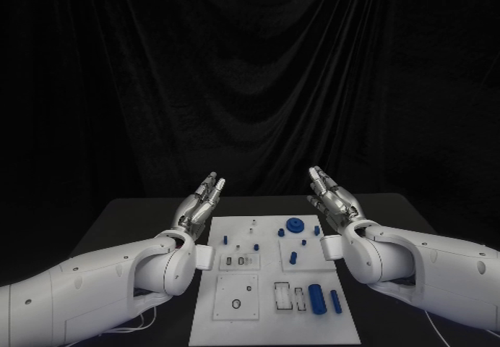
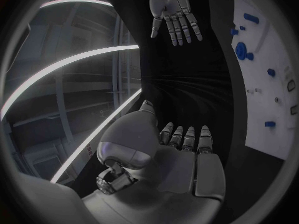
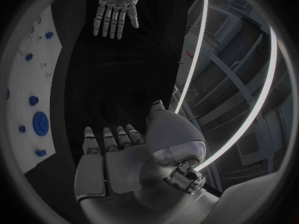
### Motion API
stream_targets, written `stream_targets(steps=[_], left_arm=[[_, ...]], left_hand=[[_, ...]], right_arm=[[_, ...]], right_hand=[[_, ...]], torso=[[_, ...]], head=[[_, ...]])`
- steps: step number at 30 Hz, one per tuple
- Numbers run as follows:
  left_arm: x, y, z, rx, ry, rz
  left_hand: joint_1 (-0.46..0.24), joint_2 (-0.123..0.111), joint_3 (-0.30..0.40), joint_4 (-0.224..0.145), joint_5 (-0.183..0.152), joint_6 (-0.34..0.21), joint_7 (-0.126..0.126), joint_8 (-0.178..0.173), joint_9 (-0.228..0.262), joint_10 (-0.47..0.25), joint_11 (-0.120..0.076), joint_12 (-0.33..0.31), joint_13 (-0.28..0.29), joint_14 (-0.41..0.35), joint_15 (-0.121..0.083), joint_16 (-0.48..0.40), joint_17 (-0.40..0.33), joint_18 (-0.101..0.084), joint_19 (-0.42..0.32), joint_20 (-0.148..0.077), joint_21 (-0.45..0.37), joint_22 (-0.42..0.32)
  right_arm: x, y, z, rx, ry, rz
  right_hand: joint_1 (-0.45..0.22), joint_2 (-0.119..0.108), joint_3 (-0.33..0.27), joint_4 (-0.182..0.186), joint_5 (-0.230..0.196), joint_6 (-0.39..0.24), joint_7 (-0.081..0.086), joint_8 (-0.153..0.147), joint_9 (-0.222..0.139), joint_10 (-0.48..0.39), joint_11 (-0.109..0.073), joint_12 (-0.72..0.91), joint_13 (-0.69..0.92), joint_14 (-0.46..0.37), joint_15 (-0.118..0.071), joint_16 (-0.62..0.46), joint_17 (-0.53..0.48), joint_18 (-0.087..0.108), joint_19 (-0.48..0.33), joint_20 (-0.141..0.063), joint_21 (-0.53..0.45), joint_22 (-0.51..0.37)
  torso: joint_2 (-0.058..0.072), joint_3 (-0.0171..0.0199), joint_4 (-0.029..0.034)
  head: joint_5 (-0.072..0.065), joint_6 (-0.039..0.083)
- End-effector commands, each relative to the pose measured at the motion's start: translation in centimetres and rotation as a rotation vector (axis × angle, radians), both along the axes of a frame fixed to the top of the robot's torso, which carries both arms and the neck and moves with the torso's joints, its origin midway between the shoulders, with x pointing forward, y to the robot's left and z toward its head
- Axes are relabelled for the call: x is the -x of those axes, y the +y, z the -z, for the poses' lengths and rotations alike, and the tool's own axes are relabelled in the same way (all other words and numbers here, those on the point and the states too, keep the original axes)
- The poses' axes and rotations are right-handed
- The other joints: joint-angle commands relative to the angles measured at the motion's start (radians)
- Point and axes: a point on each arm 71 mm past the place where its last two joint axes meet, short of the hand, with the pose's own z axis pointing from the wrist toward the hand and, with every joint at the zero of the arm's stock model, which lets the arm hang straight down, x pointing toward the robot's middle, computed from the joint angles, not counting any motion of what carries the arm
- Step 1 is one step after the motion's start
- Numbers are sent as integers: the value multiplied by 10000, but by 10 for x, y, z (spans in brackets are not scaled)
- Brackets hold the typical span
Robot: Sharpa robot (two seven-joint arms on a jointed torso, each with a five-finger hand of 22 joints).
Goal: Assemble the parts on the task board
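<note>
Task board [image 1: 273, 329] sits flat mid-table [image 1: 125, 217], long axis running away from the robot, and I'd call the task essentially unstarted. Left hand [image 1: 201, 202] hangs raised beside the board's far-left corner, fingers straight and lying side by side, palm turned toward the board, holding nothing. Right hand [image 1: 332, 196] mirrors it beside the far-right corner: fingers extended, side by side, empty. Neither touches the board or any part. Left wrist view confirms it: own palm [image 2: 181, 159] bare, opposite hand [image 2: 174, 15] flat and bare across from it, board off to one side. Right wrist view says the same for the right palm [image 3: 118, 159]. On the board: a blue gear-like disc [image 1: 295, 224] near the far edge, a small blue peg [image 1: 280, 233] just beside it, more small blue pieces [image 1: 294, 256] scattered around the board's middle, and two longer blue cylinders [image 1: 316, 298] lying loose near the board's near-right corner, beside a dark rectangular slot [image 1: 282, 295]. A ring-shaped outline [image 1: 236, 304] sits on the board's near-left panel. Cannot tell which small pegs are already seated versus loose. Judgement: the lying cylinders at least still need placing; first pick is still ahead.
</note>
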Motion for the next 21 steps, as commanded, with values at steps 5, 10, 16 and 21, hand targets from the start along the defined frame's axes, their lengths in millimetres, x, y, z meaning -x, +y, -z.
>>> stream_targets(steps=[5,10,16,21], left_arm=[[4,-9,-9,2585,-496,2456],[6,-9,-9,3278,-532,3125],[7,-9,-10,3690,-549,3494],[-14,29,-6,1676,-2278,2810]], left_hand=[[780,-44,-185,134,536,471,195,147,79,19,674,-24,-6,-4,766,-36,-9,365,10,1054,-36,-13],[1067,-5,-213,132,735,775,313,220,126,532,1021,277,168,-4,947,-36,-9,419,146,1353,94,88],[1516,-27,-255,123,1133,1109,428,302,164,810,1180,742,251,195,1168,147,83,416,489,1422,338,222],[1797,-34,-225,122,1450,1226,502,317,172,874,1304,932,272,263,1227,203,104,414,568,1486,388,238]], right_arm=[[1,7,-4,-2491,940,-2375],[1,6,-7,-3118,1130,-3015],[1,6,-8,-3470,1223,-3361],[5,-45,-24,-1439,-213,-3616]], right_hand=[[636,-16,-12,-6,238,304,341,101,57,-3,370,-48,-14,11,403,-41,-16,142,10,306,-38,-12],[1279,-103,215,-411,1177,390,337,120,73,-3,787,-48,-14,11,733,-41,-16,139,10,426,-38,-12],[2027,-101,498,-1102,2126,952,796,309,179,-3,1336,-48,-14,19,1211,-20,0,160,202,439,129,120],[2817,-174,687,-1705,2814,1275,972,503,229,198,2103,351,164,545,1565,611,320,-7,1298,509,829,520]], torso=[[0,0,1],[0,0,1],[0,0,1],[358,-39,441]], head=[[-2,0],[-2,0],[-2,0],[-230,-1349]])
